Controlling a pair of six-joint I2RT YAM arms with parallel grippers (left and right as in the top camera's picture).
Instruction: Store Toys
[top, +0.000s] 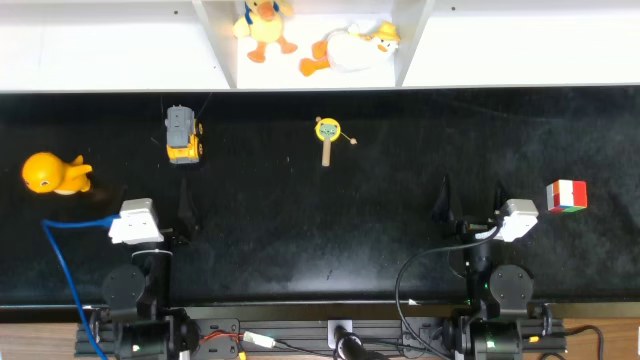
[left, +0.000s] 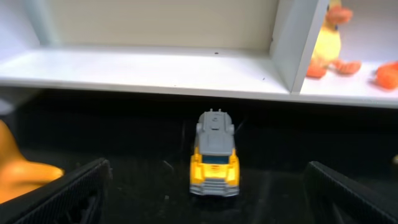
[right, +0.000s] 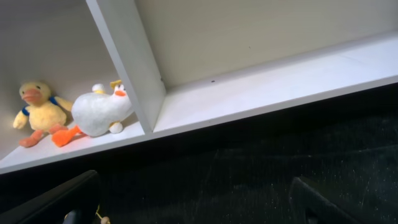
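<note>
So left gripper (left: 205, 208) and right gripper (right: 193, 202) both sit spread wide, wrist cams catching the truck (left: 214, 155) and ducks (right: 99, 112) on the far shelf (right: 280, 81), overhead adding a cube (top: 566, 196) and rattle (top: 327, 133).

A black mat (top: 300, 240) covers the work surface, scuffed with faint pale marks. A blue cable (top: 70, 222) loops over its near-left part, and a black cable (top: 400, 285) curves over its near-right part. Along the near edge runs a dark rail (top: 300, 328) strung with loose wires (red and yellow among them), with a wood-toned strip (top: 35, 335) at the corner.
</note>
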